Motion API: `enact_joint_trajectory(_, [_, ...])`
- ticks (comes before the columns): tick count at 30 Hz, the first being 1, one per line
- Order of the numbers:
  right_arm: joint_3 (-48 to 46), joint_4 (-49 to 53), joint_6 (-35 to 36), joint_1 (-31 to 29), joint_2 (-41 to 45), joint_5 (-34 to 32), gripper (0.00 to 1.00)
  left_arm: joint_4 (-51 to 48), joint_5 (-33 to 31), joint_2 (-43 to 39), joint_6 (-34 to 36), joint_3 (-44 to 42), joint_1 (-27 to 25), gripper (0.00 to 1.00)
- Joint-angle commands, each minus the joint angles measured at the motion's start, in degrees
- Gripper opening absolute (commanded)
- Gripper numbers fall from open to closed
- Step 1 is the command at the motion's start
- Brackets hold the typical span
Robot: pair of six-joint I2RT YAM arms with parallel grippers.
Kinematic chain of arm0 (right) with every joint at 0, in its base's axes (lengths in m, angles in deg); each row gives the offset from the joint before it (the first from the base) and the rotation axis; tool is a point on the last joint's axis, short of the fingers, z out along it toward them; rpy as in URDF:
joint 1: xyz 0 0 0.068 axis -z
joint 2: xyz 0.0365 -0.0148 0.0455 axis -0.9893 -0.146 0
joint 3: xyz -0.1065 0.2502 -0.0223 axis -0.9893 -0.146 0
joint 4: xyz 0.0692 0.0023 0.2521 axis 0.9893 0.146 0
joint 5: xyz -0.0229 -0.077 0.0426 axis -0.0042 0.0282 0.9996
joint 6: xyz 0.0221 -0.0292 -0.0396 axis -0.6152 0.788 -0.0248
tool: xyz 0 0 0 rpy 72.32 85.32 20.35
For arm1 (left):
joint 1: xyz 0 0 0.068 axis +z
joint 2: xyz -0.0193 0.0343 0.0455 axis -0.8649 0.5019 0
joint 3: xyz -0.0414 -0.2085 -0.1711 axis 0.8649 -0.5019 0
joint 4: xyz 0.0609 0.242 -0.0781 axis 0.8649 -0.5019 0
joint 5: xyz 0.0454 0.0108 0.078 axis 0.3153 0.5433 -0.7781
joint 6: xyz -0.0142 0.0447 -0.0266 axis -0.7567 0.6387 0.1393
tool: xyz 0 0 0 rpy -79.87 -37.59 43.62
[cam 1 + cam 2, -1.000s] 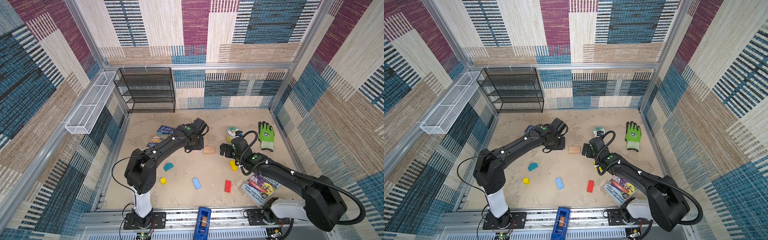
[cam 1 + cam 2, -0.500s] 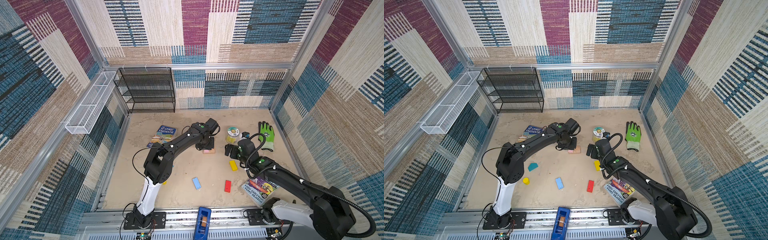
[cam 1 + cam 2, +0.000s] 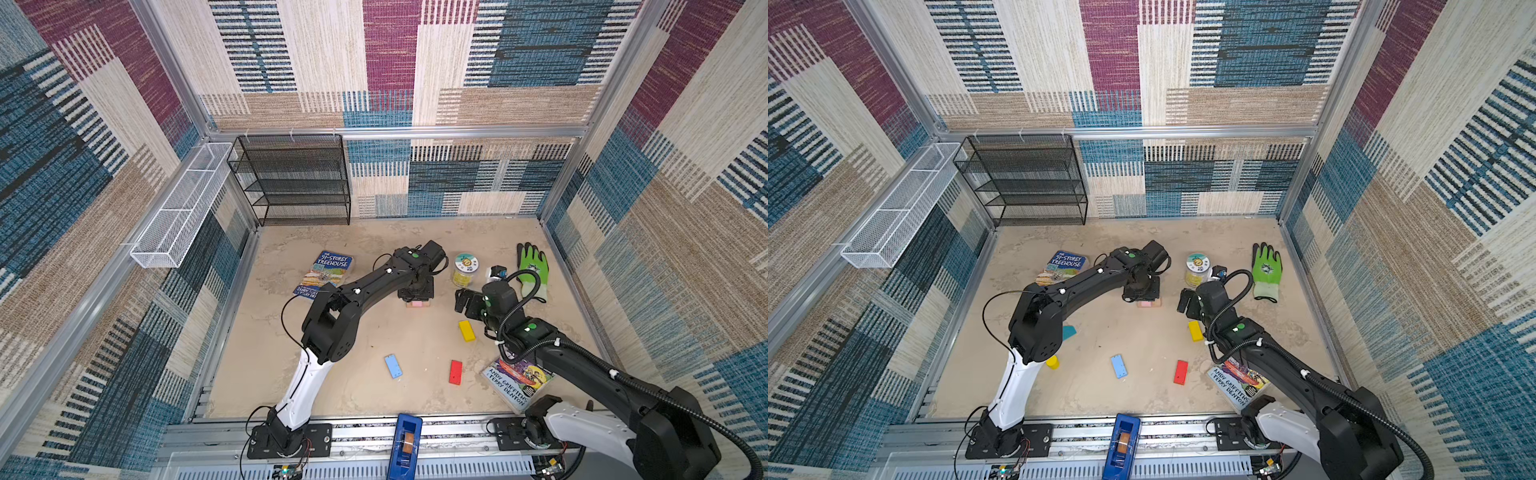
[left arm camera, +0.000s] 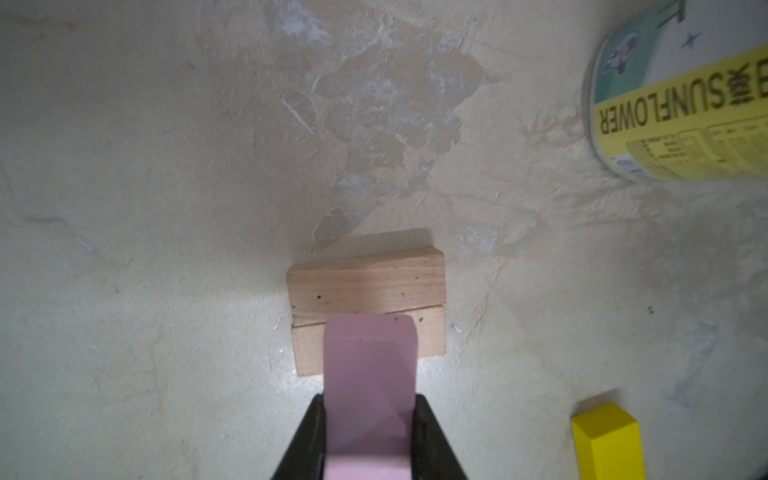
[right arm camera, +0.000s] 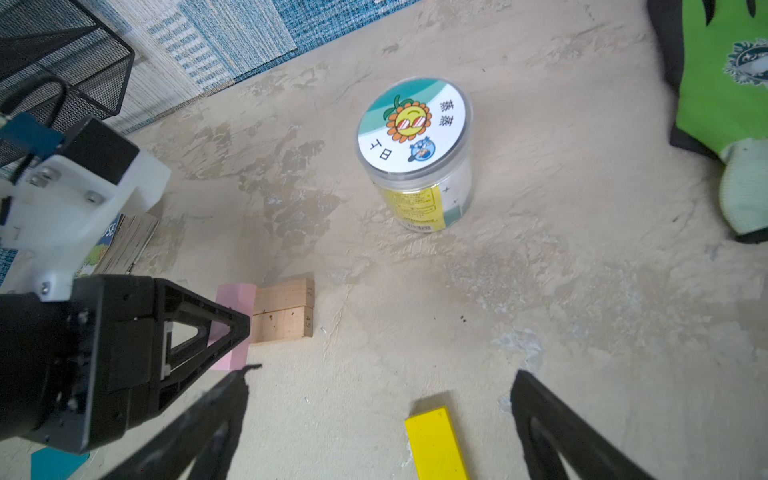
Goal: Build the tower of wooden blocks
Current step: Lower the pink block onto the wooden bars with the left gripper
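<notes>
Block (image 4: 368, 353), pink, tight in left gripper (image 4: 370, 401) at wood slabs (image 4: 365, 282); right gripper (image 5: 384, 372) wide open

grip: left gripper (image 4: 370, 399) clamps pink block (image 4: 370, 365) between black fingers (image 4: 309, 436) | below: the block's far end sits over two plain wood slabs (image 4: 365, 286) lying side by side on beige floor (image 4: 166, 208) | frame edges: yellow block (image 4: 606, 440), SUNFLOWER jar (image 4: 681, 112)

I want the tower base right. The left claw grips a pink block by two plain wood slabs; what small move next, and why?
Probably ease the left claw onward and down to lay the flat pink block across the two plain wood slabs. They lie side by side, touching, and the pink end overlaps only one of them.
</notes>
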Motion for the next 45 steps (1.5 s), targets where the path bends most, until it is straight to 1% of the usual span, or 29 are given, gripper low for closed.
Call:
enact_joint_trajectory(1, [-0.12,-0.65,-0.69,0.07,0.23,-0.66,1.00,-1.14,-1.75,0.67,-2.23,0.64,-0.01,0.16])
enact_joint_trajectory(11, [-0.47,-0.49,-0.85,0.21,0.43,-0.69,1.00,-1.18,-3.09,2.18,-3.87,1.92,-0.01,0.17])
enact_joint_trajectory(16, [-0.57,-0.51,-0.96,0.18,0.52,-0.65,1.00,-1.39,-4.02,2.70,-3.76,2.48,-0.01,0.20])
enact_joint_trajectory(24, [-0.91,-0.83,-1.06,0.29,0.32,-0.46,1.00,-1.60,-3.61,3.50,-3.88,3.30,0.04,0.22])
enact_joint_trajectory(30, [-0.94,-0.78,-1.07,0.28,0.32,-0.48,1.00,-2.93,-4.63,4.20,-4.31,4.03,-0.01,0.24])
enact_joint_trajectory(45, [-1.28,-1.13,-1.34,0.39,0.04,-0.17,1.00,-2.83,-4.83,4.80,-4.53,4.23,-0.01,0.28])
